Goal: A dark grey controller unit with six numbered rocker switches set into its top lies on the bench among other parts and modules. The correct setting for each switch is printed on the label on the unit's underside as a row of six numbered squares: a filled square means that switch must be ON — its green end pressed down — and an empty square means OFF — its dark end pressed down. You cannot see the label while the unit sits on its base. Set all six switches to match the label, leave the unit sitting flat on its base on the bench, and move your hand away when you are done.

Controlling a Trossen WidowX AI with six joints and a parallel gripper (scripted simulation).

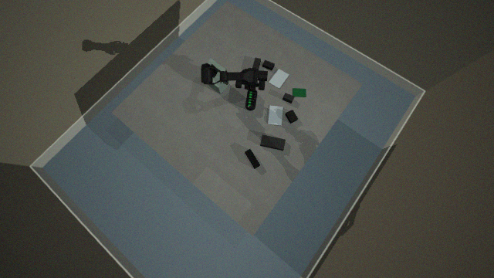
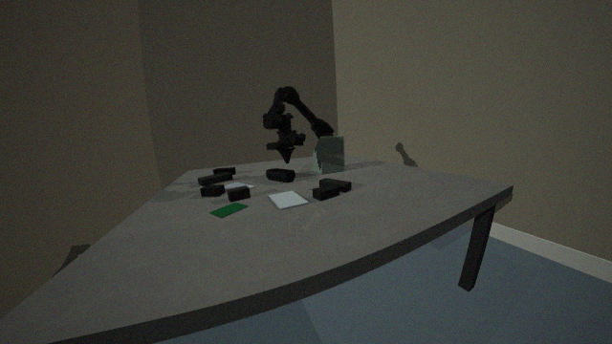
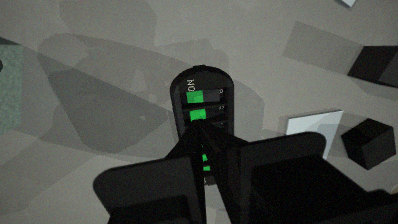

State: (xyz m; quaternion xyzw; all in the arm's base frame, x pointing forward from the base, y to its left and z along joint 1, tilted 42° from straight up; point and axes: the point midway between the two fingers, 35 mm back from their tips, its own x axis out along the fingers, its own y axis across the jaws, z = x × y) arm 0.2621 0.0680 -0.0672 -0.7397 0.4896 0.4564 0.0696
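The dark grey controller unit sits flat on its base on the bench, switches up. In the wrist view its two far rockers show green, and more green shows between my fingers; the nearer switches are hidden behind them. My gripper is shut and empty. It points down over the middle of the unit, with its tip close above the third rocker. I cannot tell whether it touches. The underside label is hidden.
Two white plates, a green plate and several dark blocks lie to the right of the unit. A pale green block stands at the arm's base.
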